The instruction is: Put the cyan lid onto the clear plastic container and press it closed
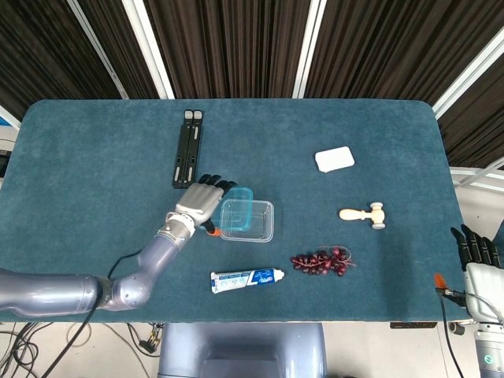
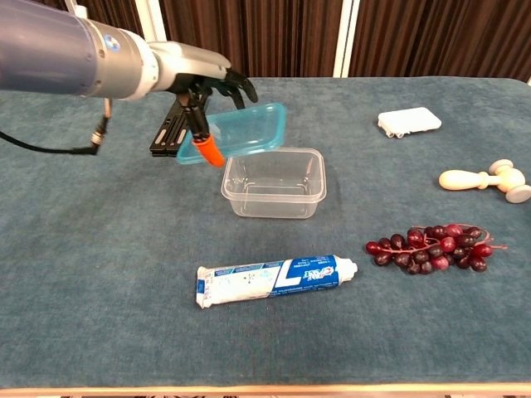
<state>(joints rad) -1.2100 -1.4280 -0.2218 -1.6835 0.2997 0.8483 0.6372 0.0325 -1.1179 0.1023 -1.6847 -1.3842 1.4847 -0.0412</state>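
Lid almost over the box

My left hand [image 2: 207, 87] holds the cyan lid [image 2: 245, 128] above the clear plastic container [image 2: 274, 182]'s left edge. I must lower it and press it.

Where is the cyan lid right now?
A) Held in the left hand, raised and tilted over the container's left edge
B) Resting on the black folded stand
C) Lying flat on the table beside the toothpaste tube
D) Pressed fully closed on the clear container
A: the left hand grips the cyan lid, which hangs tilted above the left rim of the clear plastic container, not yet seated on it.
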